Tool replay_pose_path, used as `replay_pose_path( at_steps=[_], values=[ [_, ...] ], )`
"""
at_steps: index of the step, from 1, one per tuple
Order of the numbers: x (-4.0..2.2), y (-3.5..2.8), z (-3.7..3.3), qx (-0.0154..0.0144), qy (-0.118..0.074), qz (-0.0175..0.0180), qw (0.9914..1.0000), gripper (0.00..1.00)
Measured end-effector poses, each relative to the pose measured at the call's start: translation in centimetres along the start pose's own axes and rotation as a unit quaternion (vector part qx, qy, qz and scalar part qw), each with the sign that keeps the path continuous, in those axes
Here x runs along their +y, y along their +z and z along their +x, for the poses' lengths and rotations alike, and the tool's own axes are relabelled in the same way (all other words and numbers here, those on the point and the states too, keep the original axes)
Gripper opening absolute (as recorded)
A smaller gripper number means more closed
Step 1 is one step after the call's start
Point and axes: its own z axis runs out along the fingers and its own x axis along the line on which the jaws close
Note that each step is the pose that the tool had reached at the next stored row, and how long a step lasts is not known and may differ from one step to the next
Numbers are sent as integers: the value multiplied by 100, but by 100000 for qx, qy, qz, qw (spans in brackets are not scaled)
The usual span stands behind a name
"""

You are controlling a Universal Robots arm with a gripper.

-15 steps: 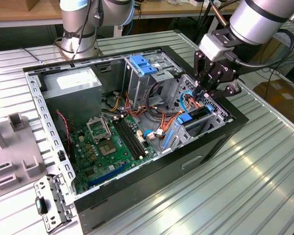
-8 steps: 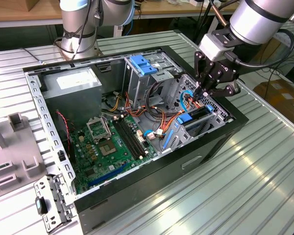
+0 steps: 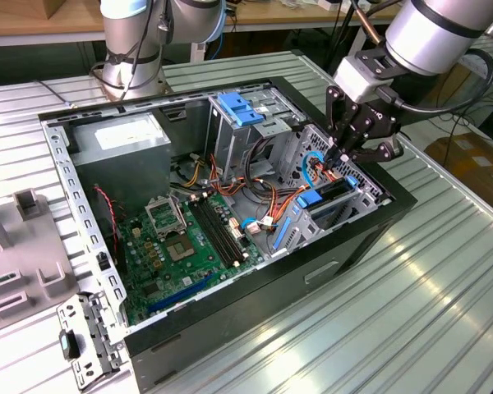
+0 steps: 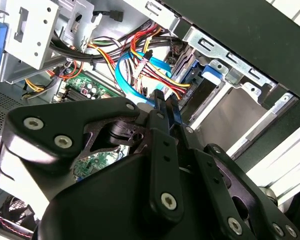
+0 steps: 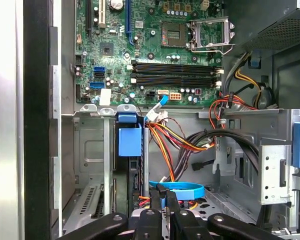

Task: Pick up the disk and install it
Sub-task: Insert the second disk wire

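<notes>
The disk (image 3: 333, 195) sits mostly hidden in the computer case's (image 3: 378, 238) bay; the tool (image 3: 343, 156), fingers together, hangs just above.

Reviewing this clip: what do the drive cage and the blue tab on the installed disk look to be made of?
Drive cage: apparently bare sheet metal, dull grey with stamped slots. Blue tab on the disk: likely moulded plastic, uniform matte colour. The hand hangs close to the blue cable.

Dark drive in blue plastic carrier (image 3: 324, 199) sits edge-on in bay, label hidden. Black two-finger gripper (image 5: 162, 191) base cut off by frame edge; fingertip contact w/ blue ribbon cable (image 5: 177, 189) can't tell.
</notes>
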Motion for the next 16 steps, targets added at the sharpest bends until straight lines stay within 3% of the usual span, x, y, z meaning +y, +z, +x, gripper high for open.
replay_pose_path(
  at_steps=[9,16],
  values=[
    [-1,-9,156,-45,1,0,100000,16],
    [-2,0,199,-49,3,1,100000,16]
  ],
)
